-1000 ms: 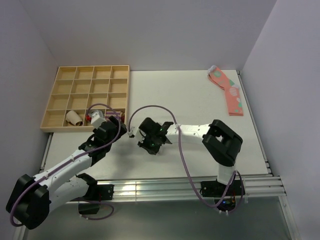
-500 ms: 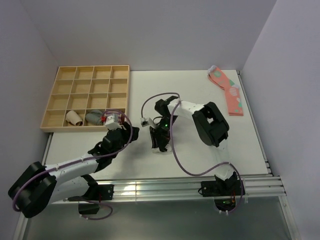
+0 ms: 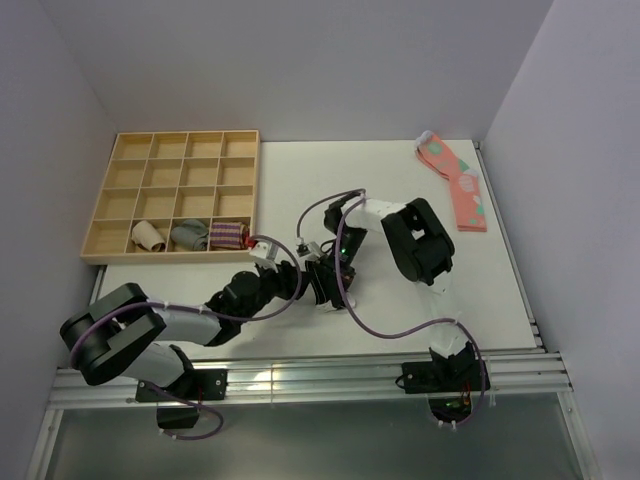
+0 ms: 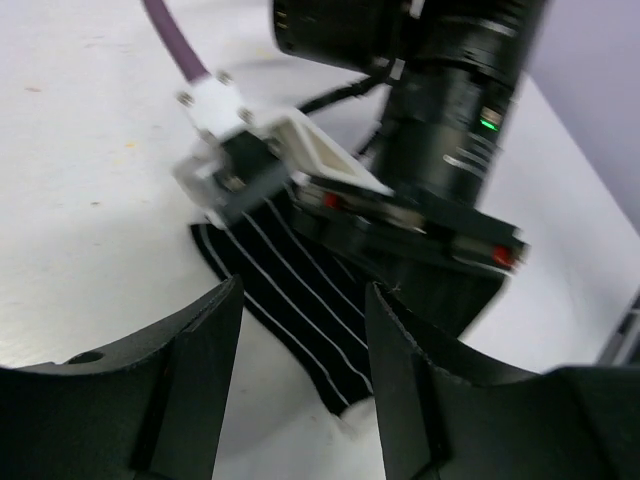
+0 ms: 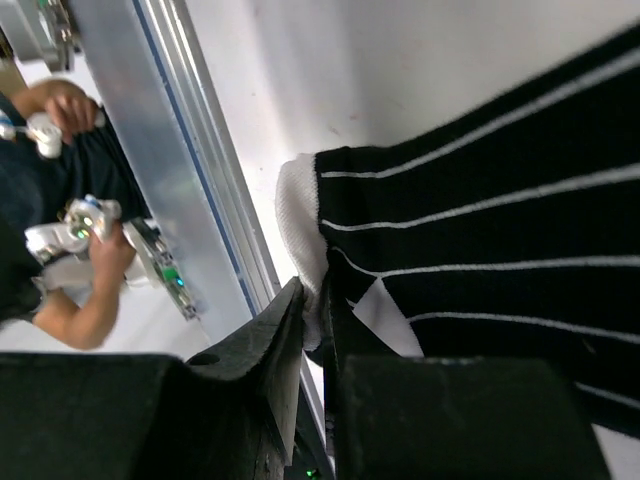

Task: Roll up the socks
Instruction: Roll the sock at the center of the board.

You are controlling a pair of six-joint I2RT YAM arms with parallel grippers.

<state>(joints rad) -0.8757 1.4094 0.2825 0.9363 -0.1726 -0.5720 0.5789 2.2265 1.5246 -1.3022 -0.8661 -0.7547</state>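
The black socks (image 3: pixel 340 297) with thin white stripes lie flat on the table near its front middle. My right gripper (image 3: pixel 328 283) points down onto them. In the right wrist view it (image 5: pixel 313 300) is shut on the white trim end of the socks (image 5: pixel 500 230). My left gripper (image 3: pixel 296 279) is just to the left of them, open. In the left wrist view its fingers (image 4: pixel 302 300) straddle a corner of the striped socks (image 4: pixel 290 270) without touching, and the right gripper's body (image 4: pixel 440 150) stands close behind.
A wooden compartment tray (image 3: pixel 120 150) at the back left holds a beige roll (image 3: pixel 150 235), a grey roll (image 3: pixel 188 236) and a maroon striped bundle (image 3: pixel 228 235) in its front row. Pink socks (image 3: pixel 455 180) lie at the far right. Metal rails run along the front edge (image 3: pixel 300 375).
My left gripper has swung away from the tray, rightward to the black socks. My right gripper has moved a little sideways and shut on the socks.
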